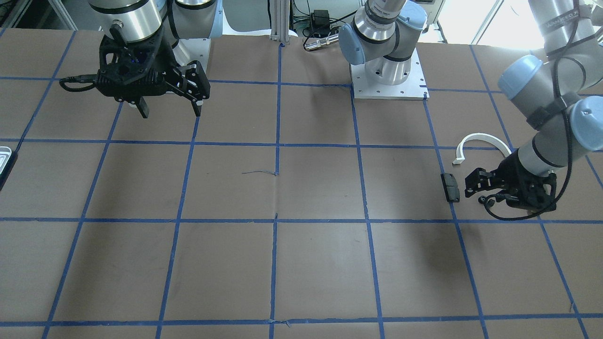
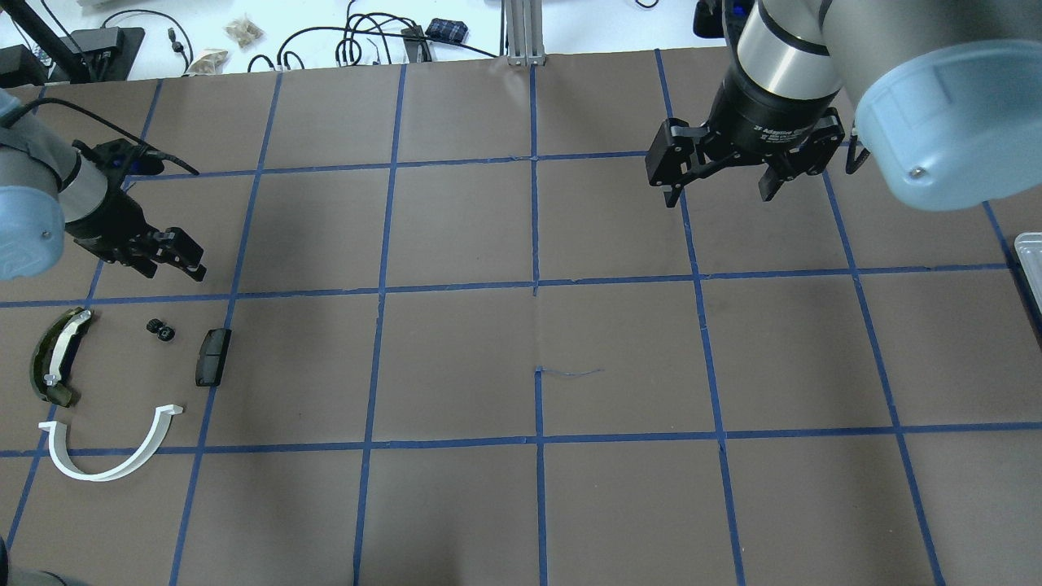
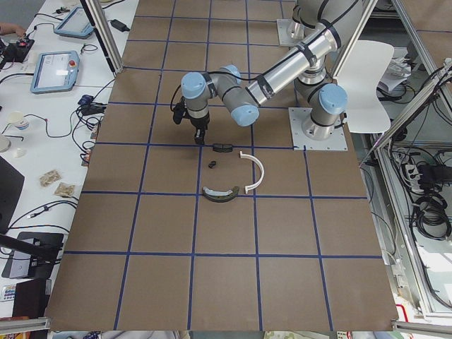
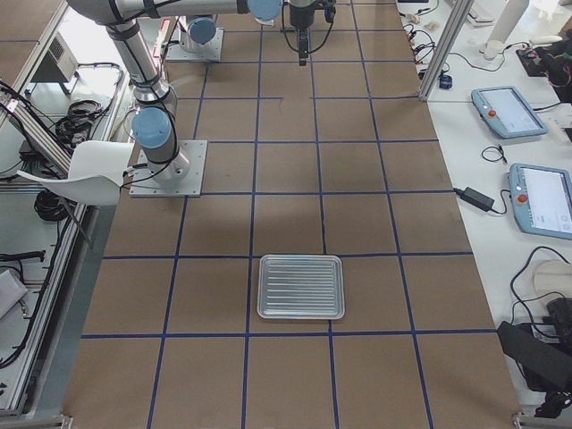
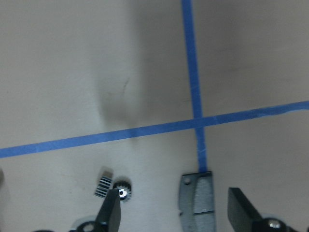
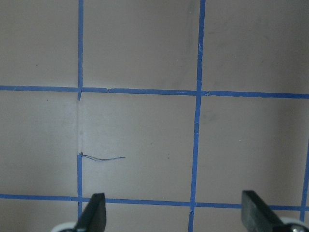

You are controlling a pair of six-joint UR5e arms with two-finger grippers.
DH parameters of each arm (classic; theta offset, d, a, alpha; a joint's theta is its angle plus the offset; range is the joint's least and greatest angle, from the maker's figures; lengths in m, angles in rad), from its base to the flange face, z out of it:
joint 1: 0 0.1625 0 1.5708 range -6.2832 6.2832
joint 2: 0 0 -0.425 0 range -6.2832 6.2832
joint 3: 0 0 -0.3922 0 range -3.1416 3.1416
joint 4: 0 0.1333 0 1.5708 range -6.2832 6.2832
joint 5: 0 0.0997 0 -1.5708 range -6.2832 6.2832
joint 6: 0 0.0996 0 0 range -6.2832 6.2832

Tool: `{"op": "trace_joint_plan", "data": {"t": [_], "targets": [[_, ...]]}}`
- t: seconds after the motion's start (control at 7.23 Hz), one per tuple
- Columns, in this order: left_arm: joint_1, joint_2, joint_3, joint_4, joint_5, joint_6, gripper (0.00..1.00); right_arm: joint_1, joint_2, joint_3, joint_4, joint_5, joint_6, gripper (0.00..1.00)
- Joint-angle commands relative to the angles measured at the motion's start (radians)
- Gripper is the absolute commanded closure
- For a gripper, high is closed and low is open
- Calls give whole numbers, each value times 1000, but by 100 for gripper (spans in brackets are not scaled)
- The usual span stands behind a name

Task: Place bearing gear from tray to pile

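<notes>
The bearing gear (image 2: 160,330), small and black, lies on the table in the pile, between the dark olive curved piece (image 2: 53,358) and the black block (image 2: 212,356). The white half-ring arc (image 2: 114,464) lies nearer the robot. In the left wrist view the gear (image 5: 113,186) and the block (image 5: 197,200) show at the bottom. My left gripper (image 2: 175,260) is open and empty, just beyond the gear and apart from it. My right gripper (image 2: 720,195) is open and empty, high over the far right of the table. The silvery tray (image 4: 301,315) looks empty.
The tray's edge (image 2: 1030,260) shows at the overhead view's right border, well to the right of my right gripper. The brown table has a blue tape grid (image 2: 536,285). Cables and small items (image 2: 350,41) lie beyond the far edge.
</notes>
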Motion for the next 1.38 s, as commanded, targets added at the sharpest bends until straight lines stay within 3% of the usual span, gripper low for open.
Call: {"op": "trace_joint_plan", "data": {"t": [0.0, 0.42, 0.69, 0.83, 1.11, 1.25], "targets": [[-130, 120, 41, -117, 1, -138, 14, 0, -1, -2, 1, -7, 0, 0], [-389, 170, 264, -348, 27, -469, 3, 0, 2, -2, 6, -7, -1, 0], [-489, 180, 392, -471, 21, -559, 0, -7, 7, -2, 9, -7, -1, 0], [-495, 188, 408, -478, 29, -553, 0, -12, 9, -2, 9, -6, -1, 0], [-477, 199, 344, -499, 113, -545, 0, -14, 12, -2, 7, -6, 0, 0], [-468, 199, 349, -501, 95, -563, 0, -14, 12, -2, 7, -4, 0, 0]]}}
